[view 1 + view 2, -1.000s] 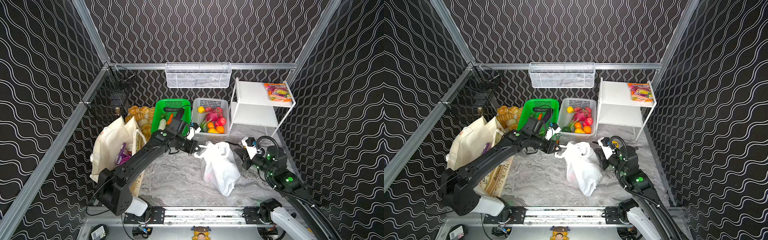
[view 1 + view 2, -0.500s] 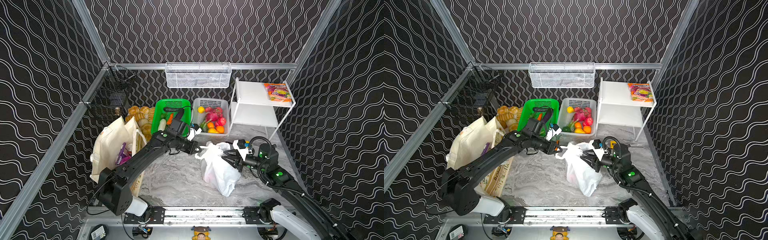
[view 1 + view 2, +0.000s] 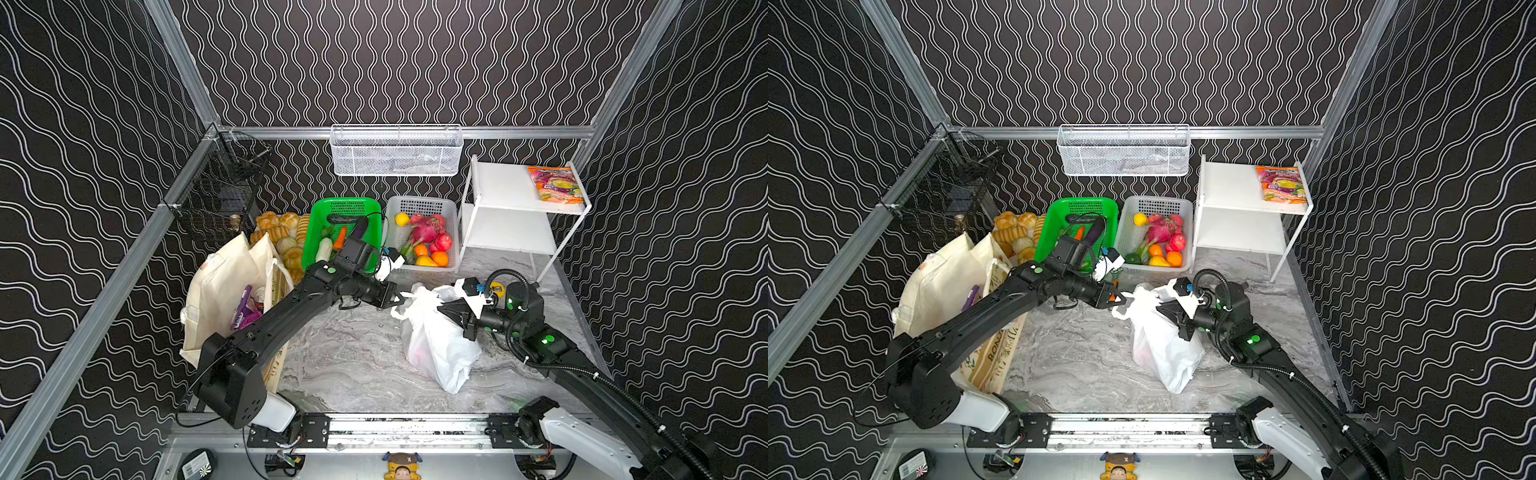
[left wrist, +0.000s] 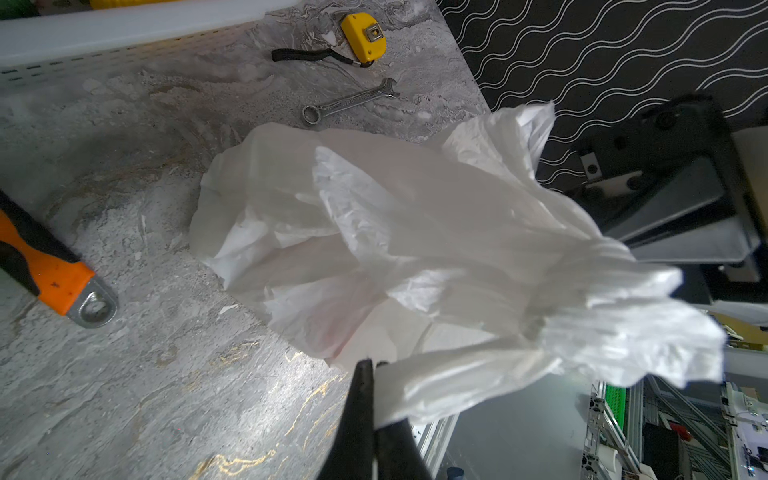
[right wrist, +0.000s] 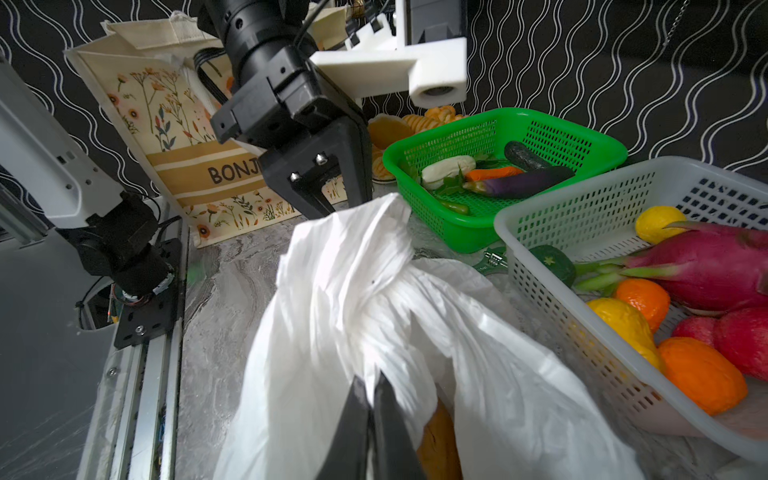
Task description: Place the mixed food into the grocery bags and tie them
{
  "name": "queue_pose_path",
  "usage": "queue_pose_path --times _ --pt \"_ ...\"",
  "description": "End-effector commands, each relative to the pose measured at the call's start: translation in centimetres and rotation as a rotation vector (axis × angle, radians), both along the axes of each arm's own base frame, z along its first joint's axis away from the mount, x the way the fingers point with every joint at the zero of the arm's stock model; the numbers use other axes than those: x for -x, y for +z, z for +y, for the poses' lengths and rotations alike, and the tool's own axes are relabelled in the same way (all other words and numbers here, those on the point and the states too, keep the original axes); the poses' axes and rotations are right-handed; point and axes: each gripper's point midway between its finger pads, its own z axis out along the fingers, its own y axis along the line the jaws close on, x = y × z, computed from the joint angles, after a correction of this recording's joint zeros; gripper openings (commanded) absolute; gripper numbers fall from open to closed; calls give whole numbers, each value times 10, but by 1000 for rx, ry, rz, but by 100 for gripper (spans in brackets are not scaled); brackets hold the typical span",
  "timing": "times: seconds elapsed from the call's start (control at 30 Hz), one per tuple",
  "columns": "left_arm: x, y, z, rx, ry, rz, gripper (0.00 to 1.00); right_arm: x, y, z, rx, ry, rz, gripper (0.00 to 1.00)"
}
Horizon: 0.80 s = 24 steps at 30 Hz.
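Note:
The white plastic bag (image 3: pixel 436 345) (image 3: pixel 1158 349) stands mid-table, its top gathered. My left gripper (image 3: pixel 397 300) (image 3: pixel 1120 300) (image 4: pixel 372 365) is shut on one twisted handle of that bag (image 4: pixel 374 232). My right gripper (image 3: pixel 442 309) (image 3: pixel 1163 309) (image 5: pixel 370 380) is shut on a fold of plastic at the opposite side of the bag's (image 5: pixel 353 311) top. A yellow-orange item (image 5: pixel 440 440) shows inside its mouth. The cream canvas tote (image 3: pixel 220 291) (image 3: pixel 942 282) (image 5: pixel 166 124) stands at the left, holding a purple packet (image 3: pixel 243 311) and a red can (image 3: pixel 259 295).
Behind the bag are a green basket (image 3: pixel 316 232) of vegetables, a white basket (image 3: pixel 453 249) of fruit and bread rolls (image 3: pixel 278 232). A white shelf (image 3: pixel 507 195) holds a snack packet (image 3: pixel 555 185). A tape measure (image 4: pixel 363 37), wrench (image 4: pixel 349 102) and orange-handled tool (image 4: pixel 45 270) lie on the table.
My right gripper has swung in from the right of the bag, opened, and shut on the bag's top. The left gripper has kept its hold on the handle.

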Motion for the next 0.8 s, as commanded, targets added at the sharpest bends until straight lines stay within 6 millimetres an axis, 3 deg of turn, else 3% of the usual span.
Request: queue_pose_path --times 0.0,0.2,0.5,0.6,0.77 --pt "-7 1 10 -43 40 -32 0 -9 6 -12 48 -91 -58 0" --pt "-18 1 27 -56 113 -38 0 -15 -5 -41 180 -244 -35 0" --pt "-13 1 24 -45 78 -27 0 -21 1 -52 195 -319 -43 0" --pt "-9 7 19 3 56 -28 0 -6 16 -33 104 -192 -53 0" --pt "-9 5 17 8 51 -15 0 13 25 -4 -39 4 6 23"
